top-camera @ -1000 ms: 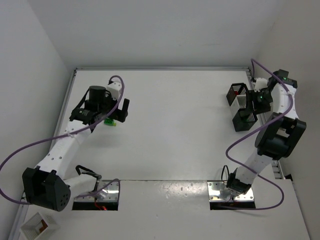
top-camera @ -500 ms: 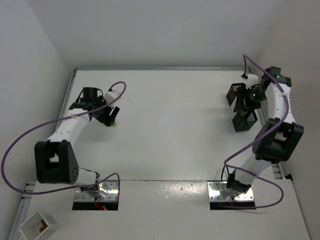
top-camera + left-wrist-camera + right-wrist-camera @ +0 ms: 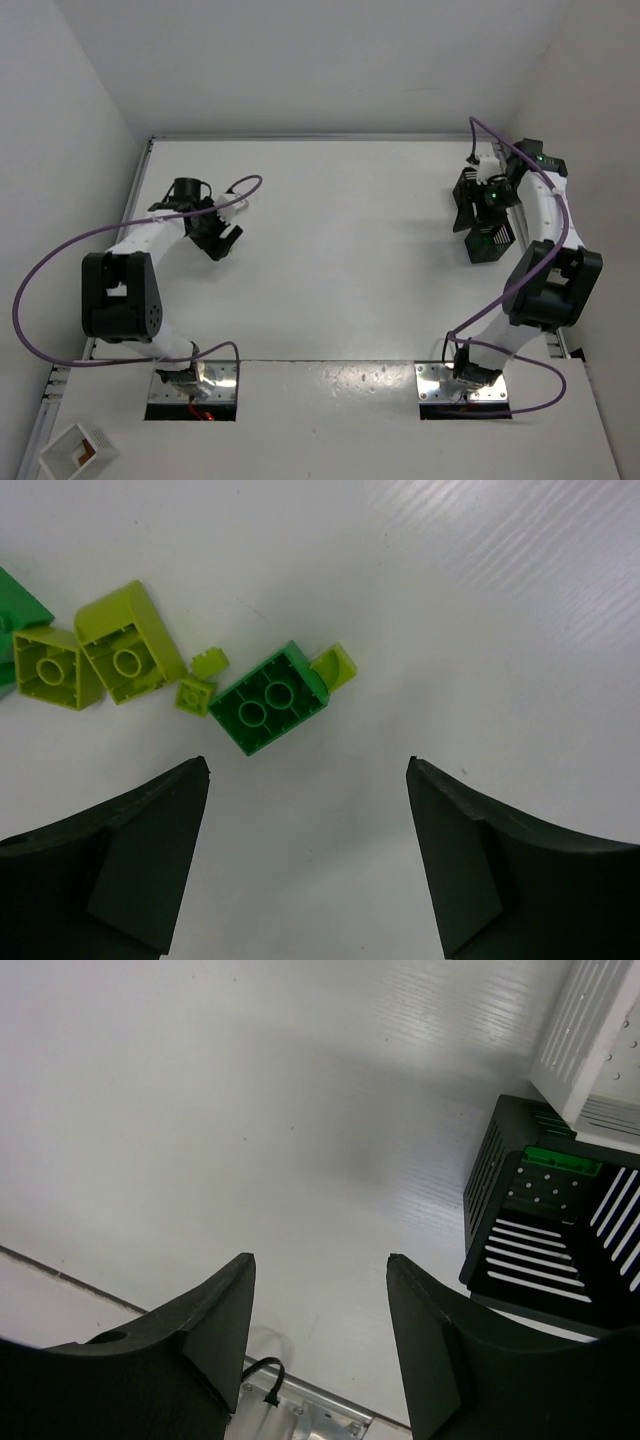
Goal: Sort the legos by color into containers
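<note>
Left hand [image 3: 308, 770] hangs open near green legos [image 3: 268, 700].

left arm [image 3: 150, 232], right arm [image 3: 548, 200]: white links, black joints | cables [image 3: 65, 247]: purple | left hand [image 3: 308, 768], right hand [image 3: 320, 1262]: black wedge fingers

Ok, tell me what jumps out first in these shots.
A huddle of bricks on the left of the table: a dark green brick, underside up, beside lime bricks, just ahead of the left arm's open fingers. At the far right, a black slatted bin holds a green brick.
</note>
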`<state>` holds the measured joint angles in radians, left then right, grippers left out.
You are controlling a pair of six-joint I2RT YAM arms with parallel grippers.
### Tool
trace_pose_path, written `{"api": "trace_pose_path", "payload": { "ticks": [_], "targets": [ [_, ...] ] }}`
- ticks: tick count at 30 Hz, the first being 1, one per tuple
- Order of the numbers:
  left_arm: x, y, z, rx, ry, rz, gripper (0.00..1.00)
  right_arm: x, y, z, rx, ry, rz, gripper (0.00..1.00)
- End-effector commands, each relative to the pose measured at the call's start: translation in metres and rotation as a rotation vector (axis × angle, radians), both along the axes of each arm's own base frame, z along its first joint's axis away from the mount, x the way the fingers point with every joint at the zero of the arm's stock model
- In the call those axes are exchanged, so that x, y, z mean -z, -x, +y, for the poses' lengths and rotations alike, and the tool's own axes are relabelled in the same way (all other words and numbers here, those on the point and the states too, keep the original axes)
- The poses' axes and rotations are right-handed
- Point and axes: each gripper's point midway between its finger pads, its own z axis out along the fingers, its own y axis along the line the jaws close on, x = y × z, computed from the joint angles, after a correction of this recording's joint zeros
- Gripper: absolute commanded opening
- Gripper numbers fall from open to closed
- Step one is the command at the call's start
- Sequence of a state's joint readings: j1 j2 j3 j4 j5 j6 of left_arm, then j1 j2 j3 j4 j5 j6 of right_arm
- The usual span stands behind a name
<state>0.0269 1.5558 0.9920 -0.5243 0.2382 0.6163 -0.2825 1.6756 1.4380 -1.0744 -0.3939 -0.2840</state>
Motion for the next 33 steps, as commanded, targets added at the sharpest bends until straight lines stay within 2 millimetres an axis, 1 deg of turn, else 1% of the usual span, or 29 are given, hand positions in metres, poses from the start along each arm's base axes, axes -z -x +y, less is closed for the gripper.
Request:
{"api": "trace_pose_path", "payload": {
  "ticks": [1,2,3,4,5,6,7,8,9,10,13,14,16,18,19,20,21,22,24,25,26,29,30,32,33],
  "targets": [
    [-0.034,-0.02,0.005,0.225,-0.065,-0.14,0.86,-0.012,-0.006,0.006,-0.013,0.006,-0.061,0.56],
    [-0.027,-0.013,0.003,0.268,-0.065,-0.088,0.86,-0.012,-0.006,0.006,-0.013,0.006,-0.061,0.56],
    [-0.027,-0.016,0.005,0.292,-0.062,-0.078,0.86,-0.013,-0.006,0.009,-0.014,0.002,-0.058,0.56],
    [-0.037,-0.028,0.005,0.343,-0.078,-0.099,0.85,-0.013,-0.006,0.009,-0.014,0.002,-0.058,0.56],
    [-0.034,-0.023,0.004,0.372,-0.035,-0.062,0.84,-0.013,-0.006,0.009,-0.014,0.002,-0.058,0.56],
    [-0.024,-0.024,0.005,0.405,0.0,-0.026,0.83,-0.013,-0.006,0.009,-0.014,0.002,-0.058,0.56],
    [-0.033,-0.035,0.012,0.438,0.002,-0.055,0.83,-0.013,-0.006,0.009,-0.014,0.002,-0.058,0.56],
    [-0.031,-0.031,0.006,0.468,0.041,-0.028,0.83,-0.01,-0.004,0.01,-0.014,0.0,-0.049,0.56],
    [-0.023,-0.032,0.01,0.476,0.048,0.002,0.81,-0.01,-0.004,0.01,-0.014,0.0,-0.049,0.56],
    [-0.024,-0.037,0.012,0.513,0.032,-0.009,0.8,-0.01,-0.004,0.01,-0.014,0.0,-0.049,0.56],
    [-0.012,-0.032,0.011,0.56,0.033,0.021,0.78,-0.009,-0.004,0.008,-0.011,0.008,-0.047,0.56],
    [-0.012,-0.034,0.012,0.586,0.022,0.011,0.78,-0.009,-0.004,0.007,-0.009,0.017,-0.044,0.56],
    [-0.009,-0.031,0.012,0.606,0.018,0.012,0.77,-0.009,-0.002,0.007,-0.009,0.014,-0.036,0.56],
    [-0.001,-0.024,0.011,0.636,0.018,0.026,0.77,-0.009,-0.002,0.007,-0.009,0.014,-0.036,0.56],
    [0.001,-0.024,0.011,0.648,0.013,0.021,0.76,-0.005,-0.002,0.007,-0.009,0.012,-0.025,0.56],
    [0.008,-0.017,0.01,0.667,0.017,0.036,0.76,-0.005,-0.002,0.007,-0.009,0.012,-0.025,0.56],
    [0.007,-0.019,0.01,0.667,0.006,0.014,0.76,-0.008,-0.004,0.01,-0.009,0.01,-0.03,0.56],
    [0.007,-0.019,0.01,0.677,-0.002,0.003,0.76,-0.006,-0.005,0.012,-0.011,0.0,-0.024,0.56],
    [0.012,-0.016,0.011,0.688,-0.011,0.01,0.76,-0.006,-0.005,0.012,-0.011,-0.001,-0.024,0.56],
    [0.011,-0.019,0.012,0.688,-0.016,0.001,0.76,-0.006,-0.005,0.012,-0.003,-0.004,-0.021,0.56],
    [0.017,-0.016,0.011,0.709,-0.016,0.008,0.76,-0.006,-0.005,0.012,-0.003,-0.004,-0.021,0.56],
    [0.019,-0.023,0.014,0.729,-0.046,-0.021,0.76,-0.006,-0.005,0.012,-0.003,-0.004,-0.021,0.56],
    [0.022,-0.022,0.014,0.737,-0.049,-0.023,0.76,-0.006,-0.005,0.012,-0.003,-0.004,-0.021,0.56],
    [0.027,-0.025,0.014,0.736,-0.055,-0.033,0.76,-0.006,-0.005,0.012,-0.003,-0.004,-0.021,0.56],
    [0.027,-0.025,0.014,0.736,-0.055,-0.033,0.76,-0.006,-0.005,0.012,-0.003,-0.004,-0.021,0.56]
  ]
}}
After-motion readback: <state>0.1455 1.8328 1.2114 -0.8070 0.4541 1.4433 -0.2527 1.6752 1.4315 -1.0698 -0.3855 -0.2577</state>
